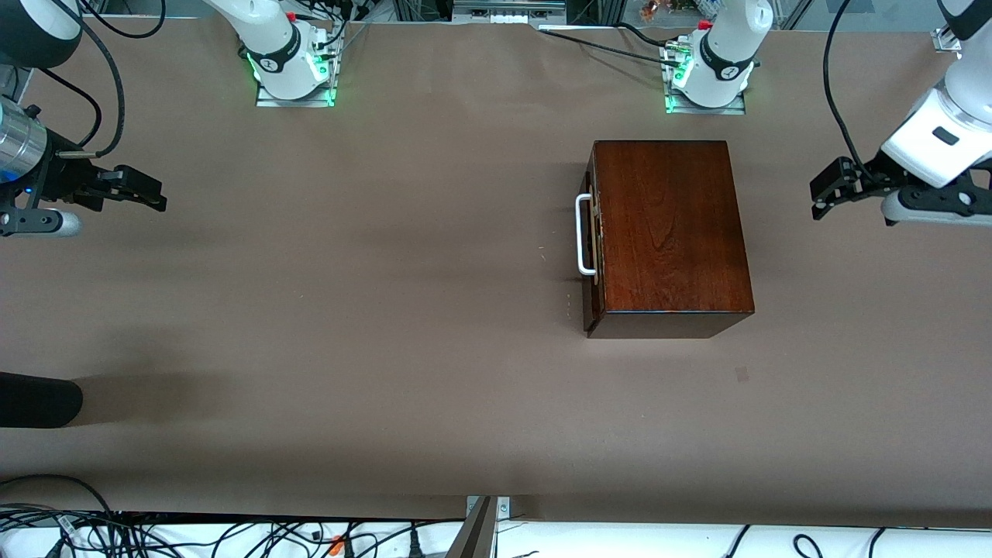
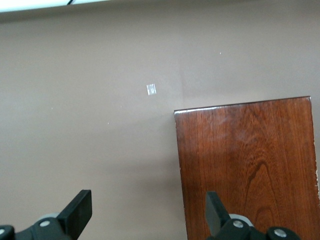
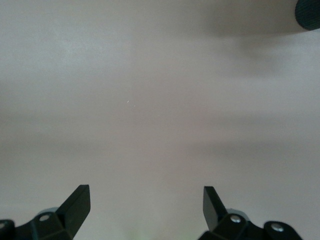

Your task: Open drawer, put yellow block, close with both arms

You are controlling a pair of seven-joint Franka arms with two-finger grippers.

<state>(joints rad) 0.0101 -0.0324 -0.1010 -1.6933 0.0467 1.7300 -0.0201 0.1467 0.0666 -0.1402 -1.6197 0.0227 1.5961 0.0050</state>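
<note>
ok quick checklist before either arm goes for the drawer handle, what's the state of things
1. Drawer shut in the wooden box: ok, front sits flush.
2. Handle free to grasp: ok, nothing on or against it.
3. Left hand open and holding nothing: ok, over bare table toward the left arm's end, beside the box.
4. Right hand open and holding nothing: ok, over bare table at the right arm's end.
5. Yellow block located: not ok, it shows in no view.
6. Dark object at the table edge: cannot tell what it is.
</note>
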